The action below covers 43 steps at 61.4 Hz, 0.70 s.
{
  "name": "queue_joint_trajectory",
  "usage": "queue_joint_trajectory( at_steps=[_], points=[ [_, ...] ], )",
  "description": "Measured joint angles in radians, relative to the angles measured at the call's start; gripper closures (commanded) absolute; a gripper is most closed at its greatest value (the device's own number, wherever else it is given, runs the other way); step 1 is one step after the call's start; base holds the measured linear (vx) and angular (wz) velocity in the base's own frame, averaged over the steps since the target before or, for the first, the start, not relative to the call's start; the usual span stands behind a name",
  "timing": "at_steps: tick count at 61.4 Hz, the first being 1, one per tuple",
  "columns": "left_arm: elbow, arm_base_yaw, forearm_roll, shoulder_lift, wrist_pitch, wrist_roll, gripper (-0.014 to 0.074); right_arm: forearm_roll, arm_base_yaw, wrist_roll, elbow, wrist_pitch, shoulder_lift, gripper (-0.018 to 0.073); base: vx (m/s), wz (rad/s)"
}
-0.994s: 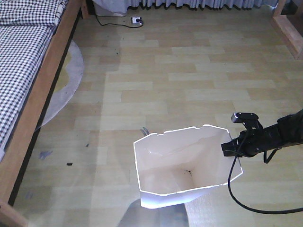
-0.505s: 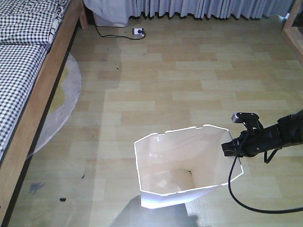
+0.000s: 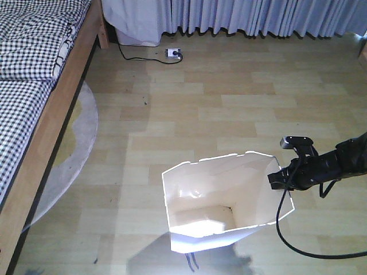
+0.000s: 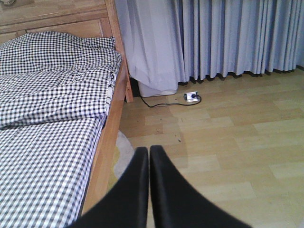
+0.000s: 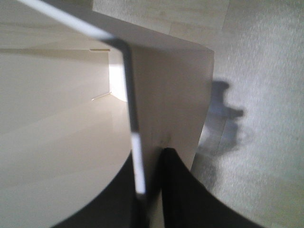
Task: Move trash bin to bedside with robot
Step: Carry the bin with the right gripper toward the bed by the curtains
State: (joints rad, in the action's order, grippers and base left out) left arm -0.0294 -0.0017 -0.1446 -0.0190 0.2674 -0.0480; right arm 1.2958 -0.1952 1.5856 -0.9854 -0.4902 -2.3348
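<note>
The white trash bin (image 3: 198, 192) stands low in the front view, its cream inside showing. My right gripper (image 3: 278, 180), on a thin black arm with a trailing cable, is shut on the bin's right rim. In the right wrist view the rim (image 5: 127, 71) runs between the two black fingers of that gripper (image 5: 150, 160), one inside the wall and one outside. The bed, with its checked bedding (image 3: 26, 86) and light brown side rail (image 3: 54, 123), lies along the left, well apart from the bin. My left gripper (image 4: 149, 150) is shut on nothing, above the floor beside the bed rail (image 4: 108, 142).
A round grey rug (image 3: 80, 134) pokes out from under the bed. A white power strip (image 3: 174, 54) and its black cable lie near the blue-grey curtains (image 3: 258, 14) at the far wall. Pale wooden floor stretches between bin and bed.
The floor, power strip and bed have slid down in the front view and the curtains have come in; the bin and my right gripper keep the same place in frame.
</note>
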Motion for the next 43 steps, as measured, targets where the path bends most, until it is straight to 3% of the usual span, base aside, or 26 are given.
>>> queue_joint_trajectory(
  at_steps=[43],
  points=[
    [0.0, 0.0, 0.0, 0.0, 0.0, 0.0, 0.0602, 0.0, 0.0, 0.0, 0.0, 0.001, 0.0, 0.0566, 0.42, 0.01]
  ],
)
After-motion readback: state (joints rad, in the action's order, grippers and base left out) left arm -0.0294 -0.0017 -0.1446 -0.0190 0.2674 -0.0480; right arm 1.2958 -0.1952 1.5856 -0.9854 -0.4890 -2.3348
